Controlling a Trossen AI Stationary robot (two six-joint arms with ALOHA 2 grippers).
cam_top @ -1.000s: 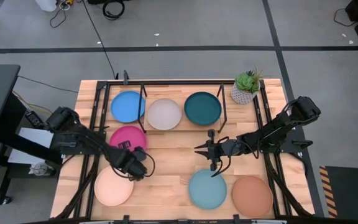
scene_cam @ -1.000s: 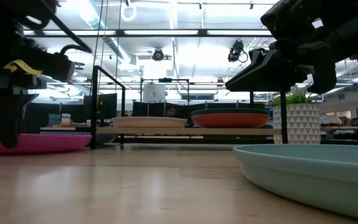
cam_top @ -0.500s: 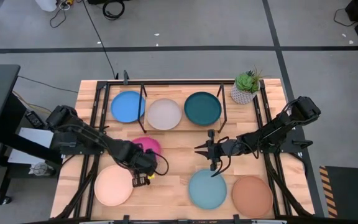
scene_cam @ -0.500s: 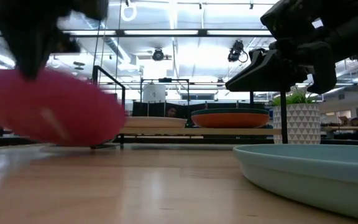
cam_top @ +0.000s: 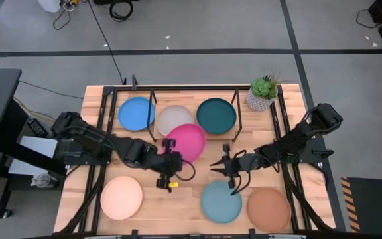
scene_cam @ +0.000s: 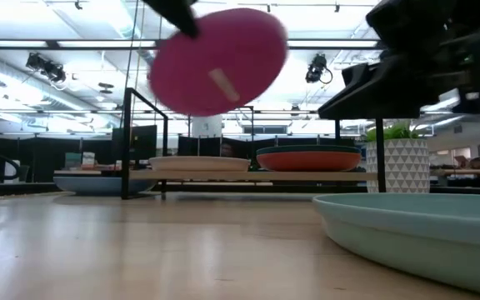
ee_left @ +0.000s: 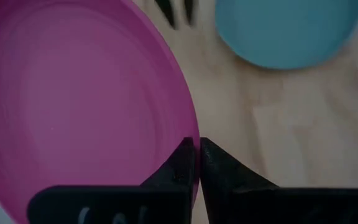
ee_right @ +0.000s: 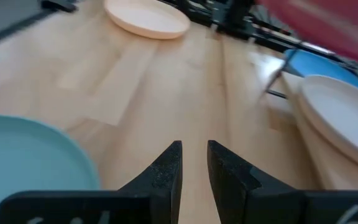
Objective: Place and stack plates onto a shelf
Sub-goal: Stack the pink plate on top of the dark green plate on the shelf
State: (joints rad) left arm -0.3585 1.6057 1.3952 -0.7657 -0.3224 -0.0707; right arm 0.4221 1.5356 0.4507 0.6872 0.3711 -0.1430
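We see the magenta plate (cam_top: 185, 141) lifted and tilted just before the shelf (cam_top: 237, 127), which carries the grey plate (cam_top: 172, 119) and dark teal plate (cam_top: 216, 115). On the table lie the blue plate, cream plate (cam_top: 121, 198), light teal plate (cam_top: 221, 202) and terracotta plate (cam_top: 268, 208).

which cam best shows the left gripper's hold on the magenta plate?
Left wrist view: left gripper fingers pinch the magenta plate rim. High view shows the plate beside the shelf; low view shows it airborne, tilted; right wrist only a blur.

Held aloft at twelve o'clock of table centre, over the low light-wood shelf (cam_top: 178, 136) edge: round magenta matte plate (cam_top: 185, 141), pinched by left gripper (cam_top: 172, 161); right gripper (cam_top: 225, 167) at three o'clock.
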